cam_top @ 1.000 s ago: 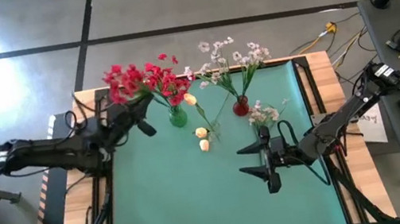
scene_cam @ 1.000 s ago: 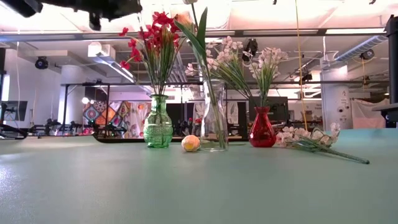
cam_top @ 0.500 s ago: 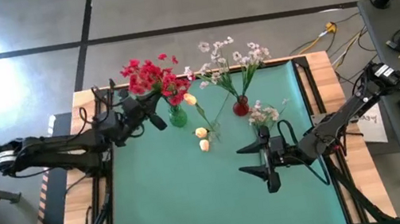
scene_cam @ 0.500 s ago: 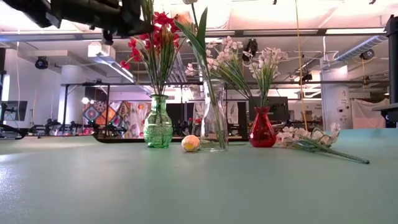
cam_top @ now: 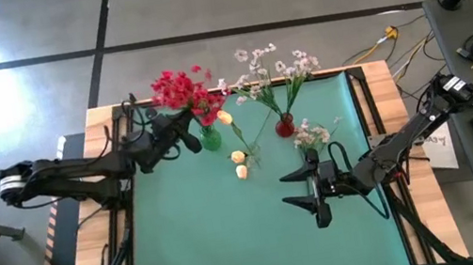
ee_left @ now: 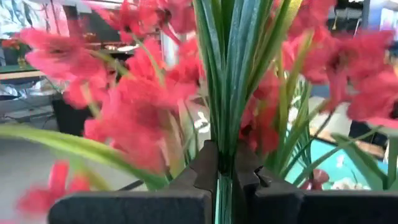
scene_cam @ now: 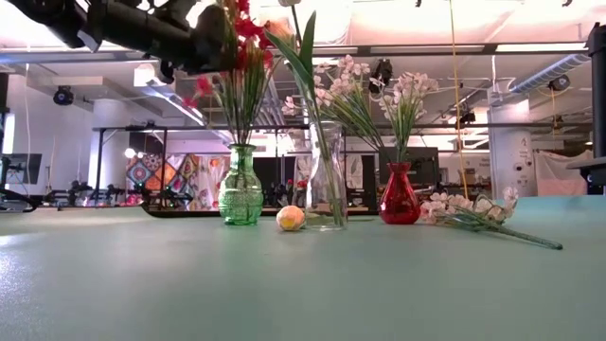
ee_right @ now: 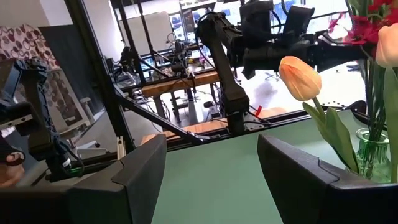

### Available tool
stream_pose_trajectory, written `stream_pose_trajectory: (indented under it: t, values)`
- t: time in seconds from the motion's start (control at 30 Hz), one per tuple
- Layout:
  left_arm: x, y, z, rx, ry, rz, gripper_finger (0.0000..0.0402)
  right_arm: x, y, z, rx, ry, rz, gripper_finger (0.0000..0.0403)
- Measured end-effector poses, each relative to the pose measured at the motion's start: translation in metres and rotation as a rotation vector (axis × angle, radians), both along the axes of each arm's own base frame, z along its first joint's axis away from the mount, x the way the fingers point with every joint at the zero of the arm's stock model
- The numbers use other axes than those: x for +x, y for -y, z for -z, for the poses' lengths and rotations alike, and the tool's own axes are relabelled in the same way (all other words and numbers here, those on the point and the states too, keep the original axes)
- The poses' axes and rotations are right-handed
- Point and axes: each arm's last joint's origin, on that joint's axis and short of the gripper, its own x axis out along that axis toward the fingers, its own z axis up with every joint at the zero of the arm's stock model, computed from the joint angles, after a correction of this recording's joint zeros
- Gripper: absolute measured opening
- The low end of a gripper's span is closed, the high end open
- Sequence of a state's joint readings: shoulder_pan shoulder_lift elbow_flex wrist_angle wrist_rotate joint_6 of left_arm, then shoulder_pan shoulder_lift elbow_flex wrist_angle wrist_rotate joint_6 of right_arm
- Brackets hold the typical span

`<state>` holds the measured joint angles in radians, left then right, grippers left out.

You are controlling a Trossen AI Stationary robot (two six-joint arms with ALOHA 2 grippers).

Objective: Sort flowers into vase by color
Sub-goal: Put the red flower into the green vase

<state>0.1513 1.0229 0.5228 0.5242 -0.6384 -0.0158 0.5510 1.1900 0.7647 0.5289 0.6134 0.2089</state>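
The left gripper (cam_top: 187,133) hung above the far left part of the green table mat (cam_top: 234,237), just beside the green glass vase (cam_top: 210,139), and its fingers (ee_left: 202,168) were clamped on the green stems of a bunch of red flowers (cam_top: 177,89). In the left wrist view the stems (ee_left: 225,74) ran up between the two dark fingers, pressed tight together, with red blossoms spread on both sides. In the low view the left arm reached in from the upper left, and the held red flowers stood over the mouth of the green vase (scene_cam: 240,188); whether the stem ends were inside the vase could not be told.

The right gripper (cam_top: 308,190) waited over the right middle of the mat, its fingers (ee_right: 134,180) spread wide apart and holding nothing.

A red vase (cam_top: 284,126) stood to the right of the green one with white small-blossom sprays (cam_top: 269,68) in it. Between the two vases stood a clear glass vase (scene_cam: 327,180) holding a cream-yellow tulip (cam_top: 224,116) on a long leafy stem. One more flower head (cam_top: 240,164) lay on the mat near the clear vase. One white spray (cam_top: 313,132) lay flat on the mat, near the red vase and the right gripper
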Motion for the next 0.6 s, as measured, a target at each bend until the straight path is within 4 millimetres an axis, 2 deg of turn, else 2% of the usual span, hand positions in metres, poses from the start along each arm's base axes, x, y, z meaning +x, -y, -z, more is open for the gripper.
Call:
stream_pose_trajectory:
  t: [0.6]
  values:
    - [0.01,-0.002,0.016,-0.03,-0.07,-0.001,0.0,0.0,0.0,0.0,0.0,0.0,0.001,0.0244]
